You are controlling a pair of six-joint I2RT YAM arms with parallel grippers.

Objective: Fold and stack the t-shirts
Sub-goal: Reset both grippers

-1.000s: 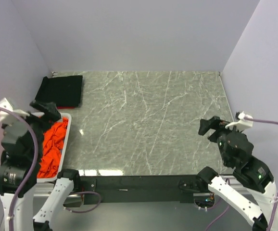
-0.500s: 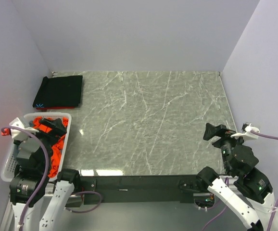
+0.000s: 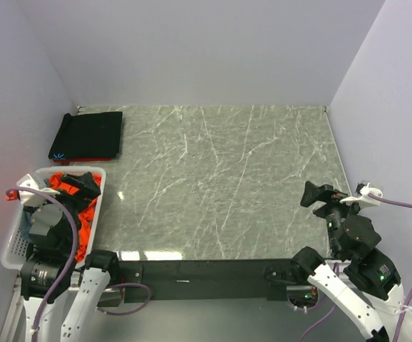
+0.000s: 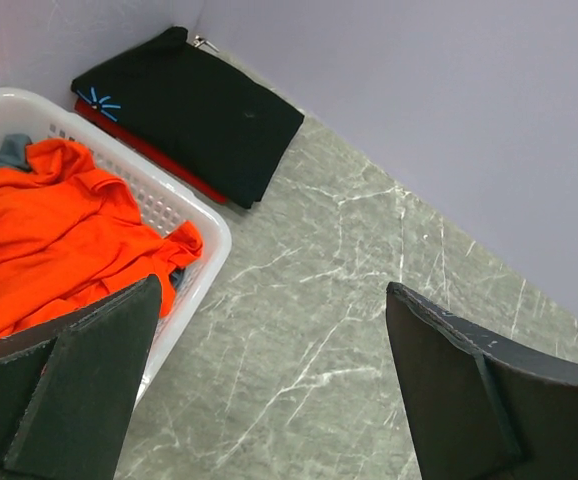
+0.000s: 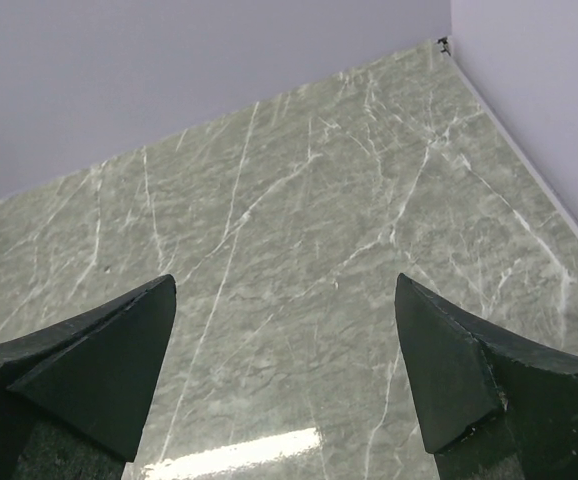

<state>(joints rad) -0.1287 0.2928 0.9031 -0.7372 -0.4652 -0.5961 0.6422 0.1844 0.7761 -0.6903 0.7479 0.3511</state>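
Your left gripper and right gripper are both wide open and empty. The orange shirt is bunched up in the basket at 8 o'clock. It looks light and floppy, so I'd pinch a raised fold. The black shirt is folded at 10 o'clock.

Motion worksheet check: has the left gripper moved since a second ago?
Yes. The left gripper moved down, toward the table's height.

The white-and-black left arm and right arm crouch low by their bases. The black two-finger left claw gapes wide, empty; the right claw likewise.
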